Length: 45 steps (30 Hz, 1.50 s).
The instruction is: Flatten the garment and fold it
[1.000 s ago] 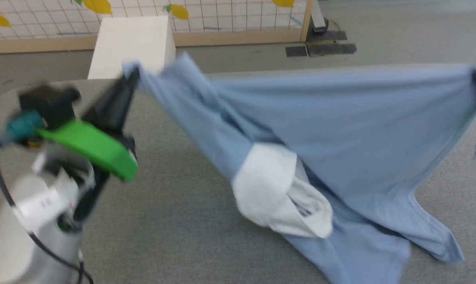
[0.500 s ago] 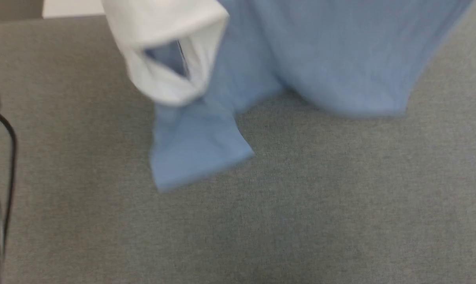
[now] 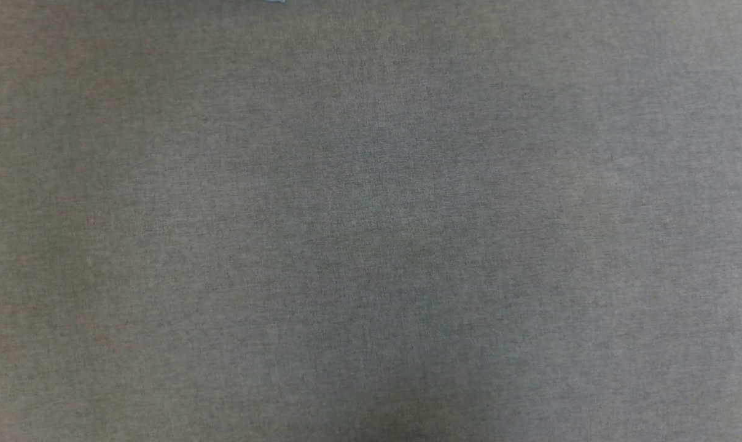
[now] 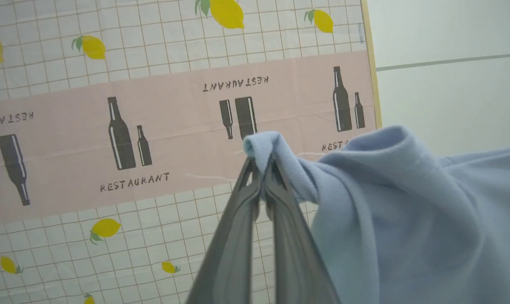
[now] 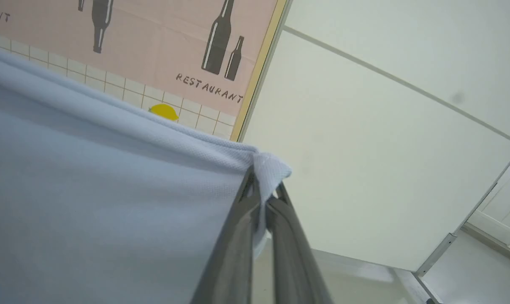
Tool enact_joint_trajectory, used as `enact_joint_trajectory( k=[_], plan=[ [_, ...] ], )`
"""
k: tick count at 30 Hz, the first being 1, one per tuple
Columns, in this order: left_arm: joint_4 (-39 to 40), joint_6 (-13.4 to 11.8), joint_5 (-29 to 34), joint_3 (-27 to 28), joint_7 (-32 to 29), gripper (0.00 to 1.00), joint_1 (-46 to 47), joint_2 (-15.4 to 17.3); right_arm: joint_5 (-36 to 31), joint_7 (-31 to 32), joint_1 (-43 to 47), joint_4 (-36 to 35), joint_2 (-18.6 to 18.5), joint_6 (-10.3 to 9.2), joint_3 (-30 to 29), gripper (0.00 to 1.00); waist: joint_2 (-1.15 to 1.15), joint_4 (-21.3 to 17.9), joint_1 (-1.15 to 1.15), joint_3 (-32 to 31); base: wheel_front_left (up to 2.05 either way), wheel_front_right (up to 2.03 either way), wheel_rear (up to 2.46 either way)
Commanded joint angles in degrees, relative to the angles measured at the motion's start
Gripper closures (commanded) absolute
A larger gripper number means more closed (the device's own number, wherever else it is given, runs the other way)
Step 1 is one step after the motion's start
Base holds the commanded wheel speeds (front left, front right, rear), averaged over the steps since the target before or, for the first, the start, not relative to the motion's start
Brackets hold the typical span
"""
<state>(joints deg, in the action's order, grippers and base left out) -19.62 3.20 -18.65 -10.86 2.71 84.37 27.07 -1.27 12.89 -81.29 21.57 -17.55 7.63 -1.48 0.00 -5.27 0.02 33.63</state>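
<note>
On the left, your left pincer [image 4: 262, 164] was clamped shut on one corner of the garment [image 4: 386, 202], with the cloth bunching and falling away to its right. The top edge ran on to the right pincer [image 5: 264, 185], closed on the opposite corner. Its long axis therefore lay left to right between both arms, held up before the lemon-print backdrop [image 4: 111, 126]. Below, the grey table [image 3: 371, 221] probably gave you open room to lay it down.

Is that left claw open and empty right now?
No, the left gripper is shut on a bunched corner of the shirt, which hangs from its tips.
</note>
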Motion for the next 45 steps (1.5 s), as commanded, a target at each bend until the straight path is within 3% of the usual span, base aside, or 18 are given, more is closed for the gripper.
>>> enact_joint_trajectory(
  k=[1,7,11,17,23,31,38,41,45],
  plan=[
    [-2.0,0.5,0.3,-0.3,0.5,1.0,-3.5,0.7,0.2,-0.7,3.4,1.7,-0.2,-0.14,-0.1,1.0,0.0,0.8,-0.02,-0.9,0.0,0.0,0.0],
    [-8.2,3.6,-1.4,-6.9,-0.3,1.0,-17.4,1.7,5.3,-2.6,17.8,6.2,1.3,-0.14,3.2,1.0,0.0,2.1,-0.02,-5.2,0.0,0.0,0.0],
    [-9.0,4.2,-5.7,-12.2,-0.5,1.0,-28.4,3.6,10.6,-2.1,29.3,7.1,1.9,-0.14,5.2,1.0,0.0,2.7,-0.02,-9.7,0.0,0.0,0.0],
    [-3.6,4.3,-15.3,-19.9,-2.8,1.0,-45.4,7.2,16.6,-0.2,46.6,4.5,1.3,-0.14,6.4,1.0,0.0,3.9,-0.02,-17.0,0.0,0.0,0.0],
    [2.5,4.2,-22.0,-23.5,-5.9,1.0,-60.7,9.7,18.6,2.7,61.8,-1.9,0.4,-0.14,4.7,1.0,0.0,4.9,-0.02,-21.9,0.0,0.0,0.0],
    [12.3,-1.2,-25.5,-26.7,-11.7,1.0,-76.2,11.8,17.1,9.4,77.1,-12.4,0.7,-0.14,-0.5,1.0,0.0,6.0,-0.02,-24.5,0.0,0.0,0.0],
    [18.4,-6.1,-25.5,-28.8,-13.7,1.0,-83.9,12.8,15.6,18.4,88.2,-20.1,4.6,-0.14,-6.0,1.0,0.0,6.5,-0.02,-25.4,0.0,0.0,0.0],
    [20.1,-7.4,-24.6,-28.6,-11.5,1.0,-85.3,12.5,15.2,17.7,90.3,-22.1,6.4,-0.14,-7.1,1.0,0.0,6.4,-0.02,-25.3,0.0,0.0,0.0],
    [21.3,-10.1,-18.8,-27.7,-2.6,1.0,-84.8,11.0,14.3,9.5,90.9,-24.4,8.8,-0.14,-7.6,1.0,0.0,6.5,-0.02,-25.1,0.0,0.0,0.0]
  ],
)
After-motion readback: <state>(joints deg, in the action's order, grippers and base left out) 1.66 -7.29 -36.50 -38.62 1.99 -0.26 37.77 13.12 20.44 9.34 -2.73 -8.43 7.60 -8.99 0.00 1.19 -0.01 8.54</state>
